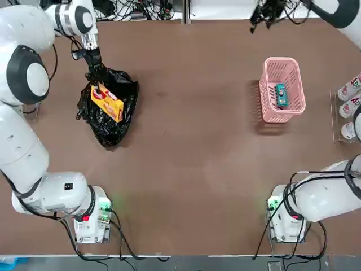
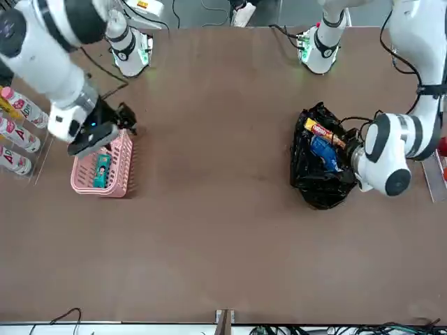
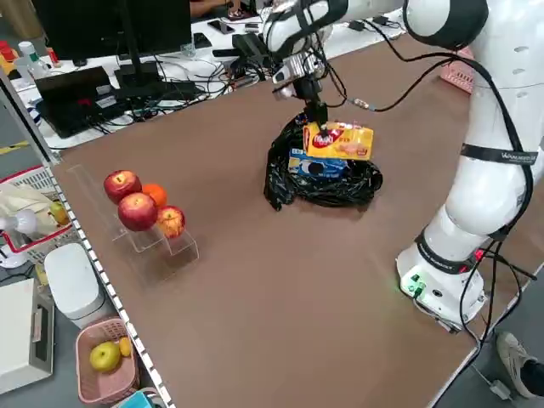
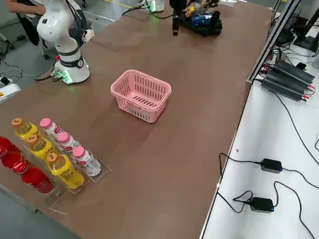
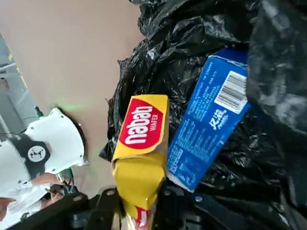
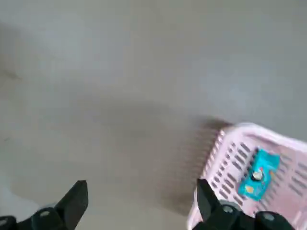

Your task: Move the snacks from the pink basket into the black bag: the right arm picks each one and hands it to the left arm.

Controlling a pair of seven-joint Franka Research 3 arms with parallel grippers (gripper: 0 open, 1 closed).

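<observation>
Yellow wafer packet (image 5: pixel 140 163): nearest item in the left wrist view, pinched at one short end by the left hand (image 1: pixel 100 86), the rest hanging over the open mouth of the black bag (image 1: pixel 110 110). Likely light, a crinkly foil wrap with brittle contents; a gentle pinch on the sealed end looks enough, a hard squeeze risks crushing it.

Blue cookie packet (image 5: pixel 207 122): already lying in the bag, just beside the yellow one. Stiffer, box-like sides.

Black bag: top view, about 10 o'clock on the tabletop (image 1: pixel 192 152). Thin, limp, slippery plastic; the mouth could fold shut under a careless drop.

Teal packet (image 1: pixel 281 95): last snack in the pink basket (image 1: pixel 282 89), about 2 o'clock. Small and probably very light, lying flat near one wall; best taken across its narrow width from above.

Left arm: reaches out far, hand pointing down over the bag.

Right hand (image 2: pixel 105 125): fingers spread wide, holding nothing, poised well above the basket and off to one side, pointing down toward it.
</observation>
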